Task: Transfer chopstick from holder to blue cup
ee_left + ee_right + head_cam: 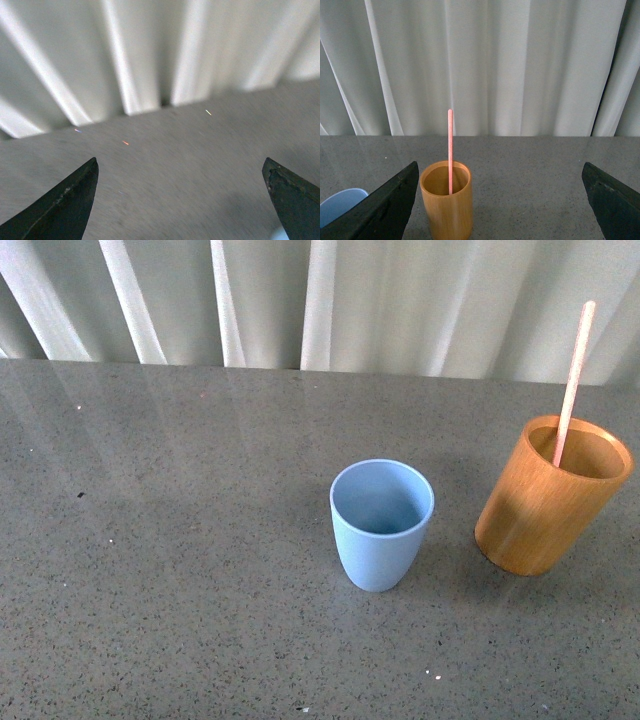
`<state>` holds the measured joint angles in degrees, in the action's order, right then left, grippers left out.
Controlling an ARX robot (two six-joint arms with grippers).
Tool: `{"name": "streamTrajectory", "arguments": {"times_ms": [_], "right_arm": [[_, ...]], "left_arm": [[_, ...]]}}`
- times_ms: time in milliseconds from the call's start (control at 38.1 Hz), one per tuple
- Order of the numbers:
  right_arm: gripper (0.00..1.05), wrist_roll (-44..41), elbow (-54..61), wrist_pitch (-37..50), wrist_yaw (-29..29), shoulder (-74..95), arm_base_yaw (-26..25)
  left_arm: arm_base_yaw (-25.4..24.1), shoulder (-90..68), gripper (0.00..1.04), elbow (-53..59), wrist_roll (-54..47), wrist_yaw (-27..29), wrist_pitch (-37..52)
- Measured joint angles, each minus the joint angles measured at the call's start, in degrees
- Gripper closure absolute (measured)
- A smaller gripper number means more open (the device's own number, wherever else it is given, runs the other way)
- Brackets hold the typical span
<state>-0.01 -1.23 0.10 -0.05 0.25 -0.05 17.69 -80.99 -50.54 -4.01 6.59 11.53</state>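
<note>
Right jaws released, level, holder (446,215) with upright chopstick (450,150) ahead between them, blue cup (340,202) beyond one jaw, left jaws released

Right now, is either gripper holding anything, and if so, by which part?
Nothing is held. The left gripper and the right gripper are both open and empty. The chopstick stands untouched in the wooden holder.

I can't read any txt, label, brand or no. in any view. Blue cup (382,530), holder (540,515) & chopstick (574,370) are plain, as are the tabletop (180,570) & curtain (400,300).
</note>
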Motion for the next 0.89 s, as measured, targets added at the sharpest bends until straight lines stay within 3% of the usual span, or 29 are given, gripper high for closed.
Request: {"name": "streamTrajectory", "arguments": {"times_ms": [105, 315, 526, 788, 893], "right_arm": [[0.1, 0.02, 0.0, 0.0, 0.02, 0.0, 0.0], [0.1, 0.0, 0.0, 0.0, 0.0, 0.0, 0.0], [0.1, 0.02, 0.0, 0.0, 0.02, 0.0, 0.0], [0.1, 0.0, 0.0, 0.0, 0.02, 0.0, 0.0], [0.1, 0.0, 0.0, 0.0, 0.0, 0.0, 0.0]], "left_arm": [[-3.04, 7.93, 0.07, 12.22, 2.14, 9.75, 18.58], [-3.34, 9.09, 0.08, 14.73, 3.1, 9.51, 20.74], [-6.05, 13.79, 0.4, 24.0, 3.43, 4.2, 29.14], [-10.78, 24.41, 0.97, 36.72, 3.93, -0.24, 30.62], [-11.85, 27.63, 1.01, 39.28, 4.13, -1.01, 30.34]]}}
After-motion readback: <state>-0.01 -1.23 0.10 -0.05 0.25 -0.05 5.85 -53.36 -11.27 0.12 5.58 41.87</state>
